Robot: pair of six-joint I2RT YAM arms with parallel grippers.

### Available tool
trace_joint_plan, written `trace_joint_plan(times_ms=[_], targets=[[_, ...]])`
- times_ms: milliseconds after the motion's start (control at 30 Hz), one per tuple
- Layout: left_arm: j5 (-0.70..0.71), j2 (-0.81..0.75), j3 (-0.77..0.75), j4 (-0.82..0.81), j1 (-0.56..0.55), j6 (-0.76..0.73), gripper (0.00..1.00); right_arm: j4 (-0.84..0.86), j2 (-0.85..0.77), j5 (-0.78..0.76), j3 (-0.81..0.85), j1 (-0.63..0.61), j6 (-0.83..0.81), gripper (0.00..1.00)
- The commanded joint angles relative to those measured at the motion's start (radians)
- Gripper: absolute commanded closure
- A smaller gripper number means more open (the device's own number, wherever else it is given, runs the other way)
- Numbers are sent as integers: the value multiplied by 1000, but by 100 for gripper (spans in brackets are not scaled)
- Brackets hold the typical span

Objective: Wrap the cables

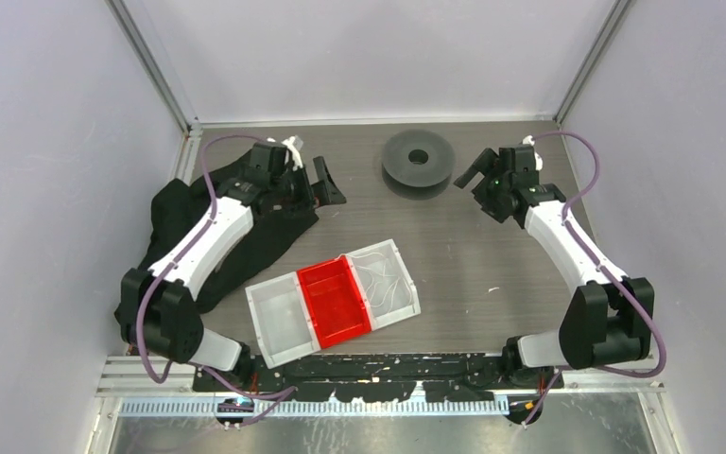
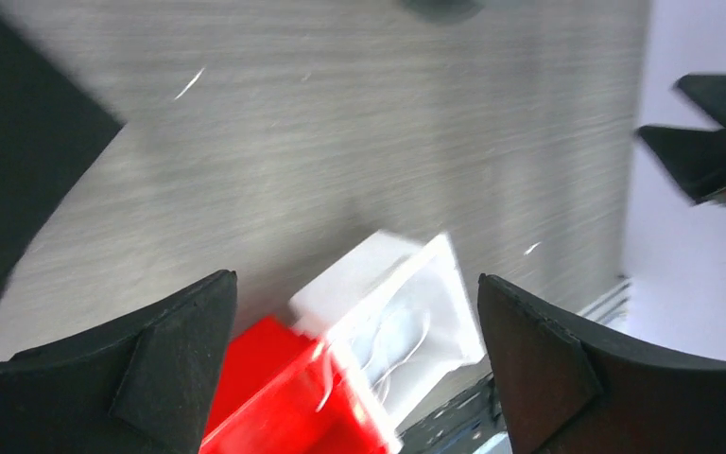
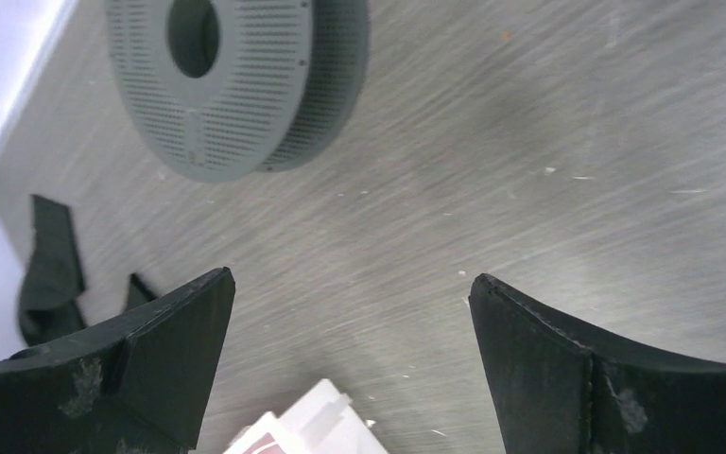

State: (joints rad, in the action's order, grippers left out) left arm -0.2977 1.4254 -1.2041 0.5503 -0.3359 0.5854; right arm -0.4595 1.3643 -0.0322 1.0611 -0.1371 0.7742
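The cables lie in the clear bin touching the red bin; left gripper and right gripper are both spread, holding nothing.

No legible text or labels.

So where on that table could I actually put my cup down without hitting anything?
The widest bare stretch lies between the grey spool at the back and the three trays in front. Another bare patch sits right of the trays, before the right arm. The left side is crowded: black cloth with the left arm over it.
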Motion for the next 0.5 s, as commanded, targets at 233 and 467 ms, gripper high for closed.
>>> trace_joint_plan(times_ms=[233, 467], targets=[[-356, 578, -258, -731, 16, 545, 2, 61, -44, 103, 55, 1, 51, 0], [-377, 817, -452, -859, 0, 661, 12, -39, -160, 79, 40, -1, 19, 0]])
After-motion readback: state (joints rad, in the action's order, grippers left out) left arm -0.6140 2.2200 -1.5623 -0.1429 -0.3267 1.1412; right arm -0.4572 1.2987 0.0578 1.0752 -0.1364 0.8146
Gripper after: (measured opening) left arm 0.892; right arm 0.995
